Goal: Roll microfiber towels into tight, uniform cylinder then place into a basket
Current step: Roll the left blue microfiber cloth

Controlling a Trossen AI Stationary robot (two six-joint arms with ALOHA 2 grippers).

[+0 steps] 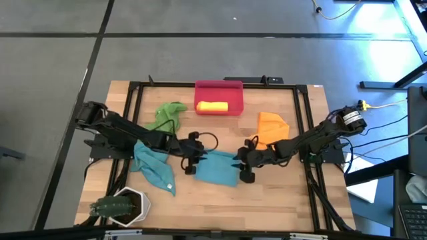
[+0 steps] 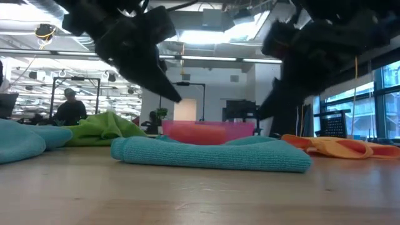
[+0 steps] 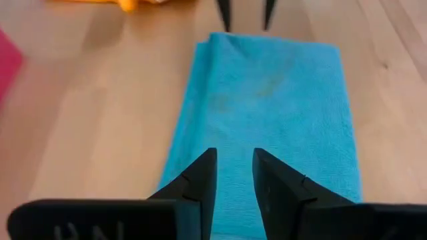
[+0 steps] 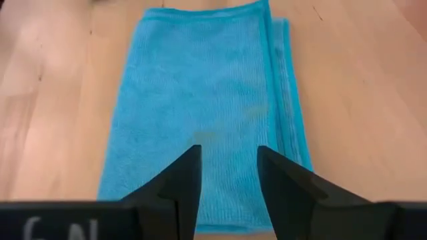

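1. Rolling is the step in hand, as I judge it: a teal-blue towel [image 1: 218,167] lies folded into a flat strip on the tabletop [image 1: 280,200], not yet rolled.
2. Doing it well means both hands pinching the same short edge, keeping it square, and turning it over tightly so the cylinder comes out even from end to end.
3. Left hand [image 1: 189,160] hovers at one end of the strip, fingers a little apart, gripping nothing.
4. Right hand [image 1: 246,166] hovers at the opposite end, fingers apart and wider, also empty.
5. Between the two hands lies the strip; each wrist view shows it stretching away from that hand's fingertips.
6. Neither hand touches the cloth; both are well above it.
7. Red-pink basket [image 1: 219,97] sits at the far edge, well apart from both hands, with a yellow roll [image 1: 212,106] inside.
8. Green towel [image 1: 167,114], orange towel [image 1: 272,127] and a second teal-blue towel [image 1: 154,167] lie loose nearby.
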